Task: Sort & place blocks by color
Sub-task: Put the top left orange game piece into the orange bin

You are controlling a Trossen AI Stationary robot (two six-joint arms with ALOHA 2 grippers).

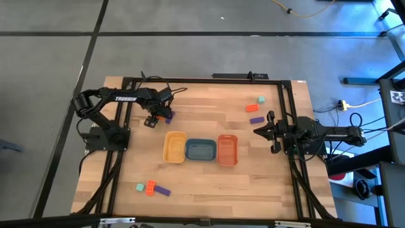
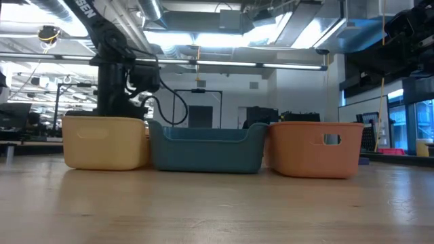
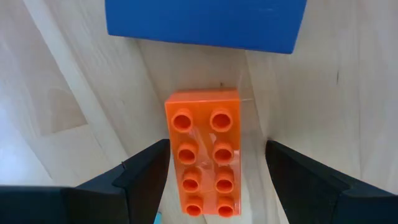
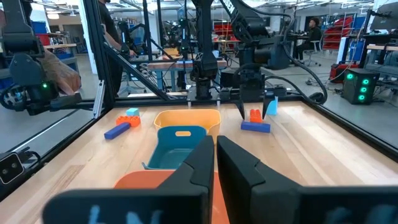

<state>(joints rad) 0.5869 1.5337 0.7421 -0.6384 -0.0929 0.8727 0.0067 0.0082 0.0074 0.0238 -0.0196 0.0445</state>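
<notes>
An orange-red brick (image 3: 204, 162) lies studs up on the table, with a purple bar (image 3: 205, 25) just beyond it and a mint-green cube (image 4: 271, 107) beside them. My left gripper (image 3: 214, 154) points down over the brick, open, one finger on either side of it and apart from it. Across the table in the right wrist view, my left gripper (image 4: 252, 112) hangs over the brick (image 4: 255, 116) and the bar (image 4: 255, 127). My right gripper (image 1: 259, 131) waits shut at the table's right side, holding nothing.
Yellow (image 1: 174, 147), blue (image 1: 200, 150) and orange (image 1: 227, 150) trays stand in a row mid-table. A mint cube (image 1: 260, 100), orange brick (image 1: 252, 107) and purple bar (image 1: 256, 120) lie far right. Another mint cube (image 1: 140, 187), brick (image 1: 150, 187) and bar (image 1: 162, 190) lie near left.
</notes>
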